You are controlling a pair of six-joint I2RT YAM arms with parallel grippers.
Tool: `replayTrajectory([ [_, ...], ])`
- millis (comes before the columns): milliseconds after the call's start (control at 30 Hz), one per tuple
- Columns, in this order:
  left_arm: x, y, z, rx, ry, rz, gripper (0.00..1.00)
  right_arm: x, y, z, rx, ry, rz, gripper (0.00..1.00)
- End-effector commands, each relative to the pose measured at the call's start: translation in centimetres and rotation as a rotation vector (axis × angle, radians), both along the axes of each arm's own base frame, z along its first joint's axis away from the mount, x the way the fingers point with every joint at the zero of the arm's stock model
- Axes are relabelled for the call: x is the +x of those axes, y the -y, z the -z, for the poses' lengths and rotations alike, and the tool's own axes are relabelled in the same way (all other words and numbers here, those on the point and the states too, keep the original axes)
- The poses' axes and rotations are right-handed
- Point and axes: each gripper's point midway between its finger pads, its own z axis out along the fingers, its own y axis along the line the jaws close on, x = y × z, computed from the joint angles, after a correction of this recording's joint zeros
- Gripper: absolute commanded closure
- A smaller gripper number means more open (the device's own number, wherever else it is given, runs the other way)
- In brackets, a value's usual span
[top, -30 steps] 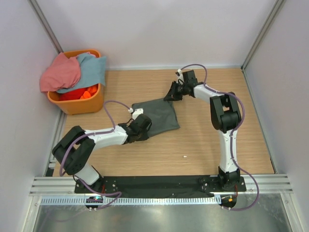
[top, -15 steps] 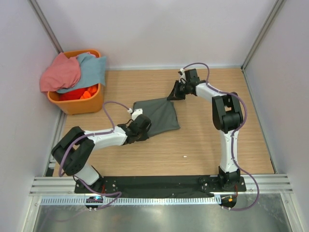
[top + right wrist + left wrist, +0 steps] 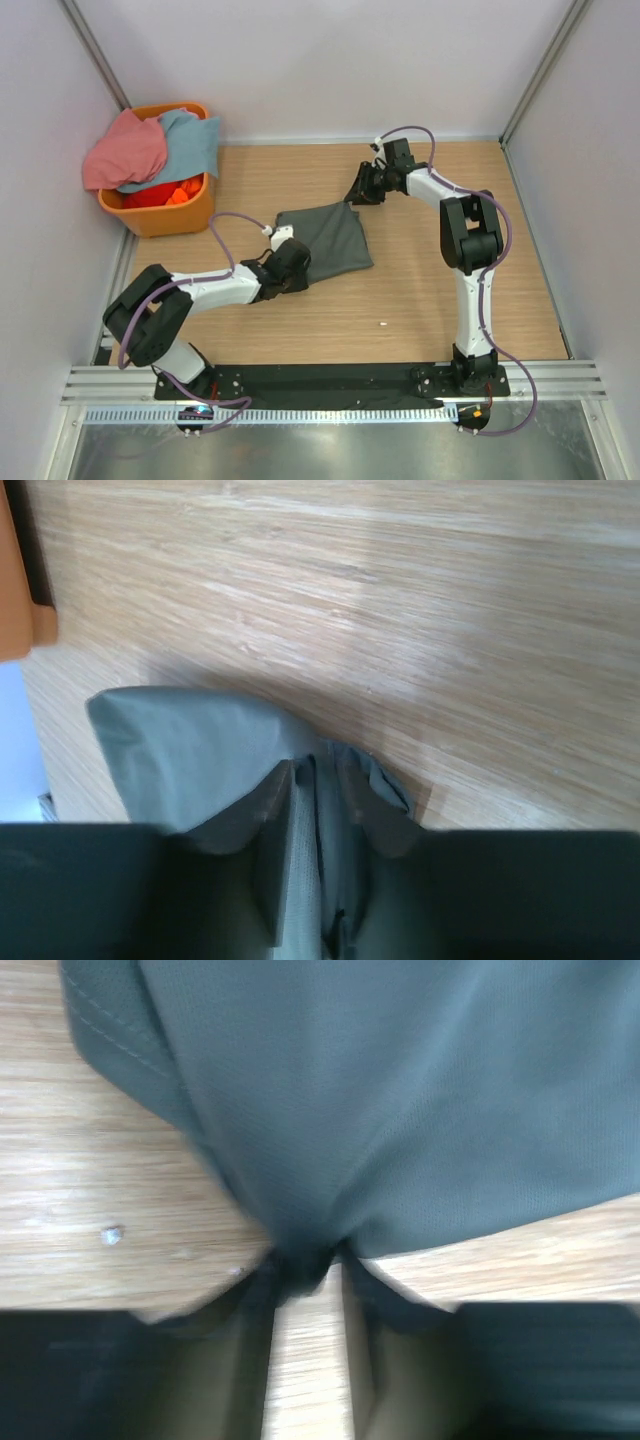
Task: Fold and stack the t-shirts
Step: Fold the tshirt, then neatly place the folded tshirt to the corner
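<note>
1. Worktop (image 3: 430,290): grey shirt (image 3: 335,235) lies mid-worktop, slightly left, part-folded. Judged mid-fold.
2. Basket (image 3: 160,218), far-left corner: pink shirt (image 3: 125,152) and blue shirt (image 3: 195,140) heaped in it, not yet folded.
3. Right arm reaches far and leftward. The right gripper (image 3: 358,192) is opening at the grey shirt's far corner, letting it go.
4. Left arm stretches low across. The left gripper (image 3: 297,263) is opening to let go of the near-left edge, cloth bunched between its fingers.

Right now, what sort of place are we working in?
Probably a lab test cell, not a home: white walls with metal corner posts box in a wooden table, an aluminium rail runs along its near edge, and an orange basket of shirts sits far left.
</note>
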Motion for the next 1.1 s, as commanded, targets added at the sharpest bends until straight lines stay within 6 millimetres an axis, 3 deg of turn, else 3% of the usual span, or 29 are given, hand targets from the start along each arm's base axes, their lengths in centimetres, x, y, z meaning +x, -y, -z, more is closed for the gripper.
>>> replayTrajectory([
  [0, -1.8, -1.5, 1.5, 0.059, -0.066, 0.005, 0.62, 1.4, 0.4, -1.7, -0.004, 0.060, 0.008, 0.56],
  [33, -1.7, -1.3, 1.2, 0.054, -0.061, 0.010, 0.50, 1.4, 0.5, -2.0, -0.008, 0.069, 0.004, 0.43],
  [67, -1.6, -1.2, 0.7, 0.050, -0.051, 0.018, 0.36, 1.5, 0.7, -3.1, -0.018, 0.086, 0.007, 0.38],
  [200, -0.7, -0.8, -2.7, 0.041, -0.001, 0.033, 0.29, 1.6, 1.8, -6.5, -0.058, 0.141, 0.023, 0.31],
  [267, -0.9, -1.5, -4.2, 0.062, 0.010, 0.034, 0.27, 1.0, 2.5, -7.2, -0.055, 0.139, 0.034, 0.28],
  [300, -0.5, -1.4, -6.3, 0.042, 0.049, 0.035, 0.27, 0.5, 2.7, -8.8, -0.042, 0.166, 0.036, 0.26],
  [367, -1.0, -2.6, -8.2, 0.069, 0.065, 0.031, 0.26, -0.7, 3.2, -8.0, -0.033, 0.144, 0.034, 0.21],
  [400, -0.8, -2.9, -10.8, 0.043, 0.121, 0.026, 0.25, -1.3, 3.2, -8.4, -0.022, 0.149, 0.027, 0.20],
  [467, -1.5, -5.0, -12.3, 0.089, 0.141, -0.001, 0.23, -2.5, 3.7, -6.7, -0.024, 0.115, 0.027, 0.19],
  [500, -1.7, -5.8, -14.7, 0.062, 0.193, -0.015, 0.20, -2.8, 3.7, -6.2, -0.020, 0.106, 0.028, 0.18],
  [600, -3.1, -9.0, -17.4, 0.078, 0.260, -0.065, 0.11, -4.2, 3.2, -4.5, 0.017, 0.056, 0.002, 0.18],
  [733, -5.3, -12.4, -19.3, 0.061, 0.311, -0.119, 0.06, -5.3, 2.6, -3.0, 0.065, 0.031, -0.020, 0.18],
  [967, -7.9, -16.0, -21.7, -0.009, 0.386, -0.186, 0.01, -6.1, 2.0, -0.5, 0.082, -0.012, -0.029, 0.19],
  [1067, -8.2, -16.2, -22.5, -0.029, 0.405, -0.182, 0.01, -6.3, 1.6, 0.7, 0.083, -0.032, -0.031, 0.25],
])
